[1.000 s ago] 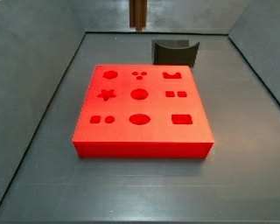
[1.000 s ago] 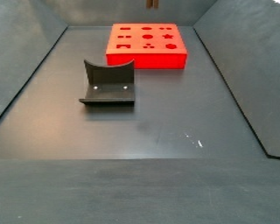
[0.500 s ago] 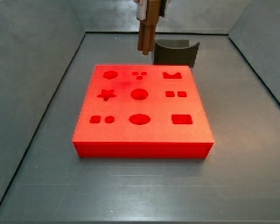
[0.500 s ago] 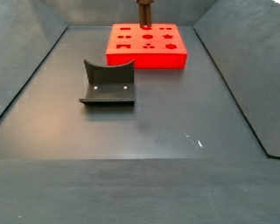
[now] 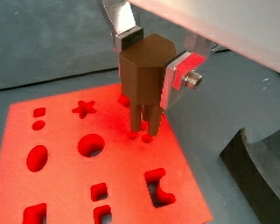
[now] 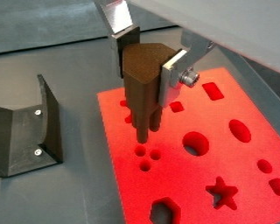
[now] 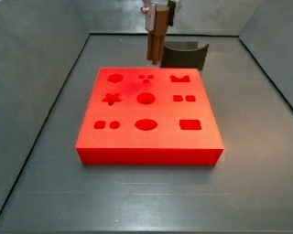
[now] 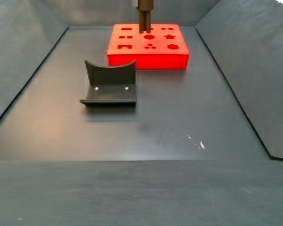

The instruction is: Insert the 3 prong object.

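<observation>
My gripper (image 5: pixel 152 57) is shut on the brown 3 prong object (image 5: pixel 143 79), holding it upright with the prongs pointing down. It shows the same way in a wrist view (image 6: pixel 145 87). The prong tips hang just above the red block (image 5: pixel 60 175), close over its three small round holes (image 6: pixel 145 156). In a side view the gripper (image 7: pixel 159 11) and the piece (image 7: pixel 154 41) stand over the far edge of the red block (image 7: pixel 168 137). In a side view the piece (image 8: pixel 143 13) hangs over the red block (image 8: pixel 156 60).
The red block has several other shaped holes: star, circles, ovals, rectangles. The dark grey fixture (image 7: pixel 183 53) stands just behind the block, also seen in a side view (image 8: pixel 109 84) and in both wrist views (image 5: pixel 265 162) (image 6: pixel 20 122). Sloped grey walls ring the floor.
The gripper has come down with the 3 prong object from the top of the side views to just above the block's far edge. Little has moved in the last half second.
</observation>
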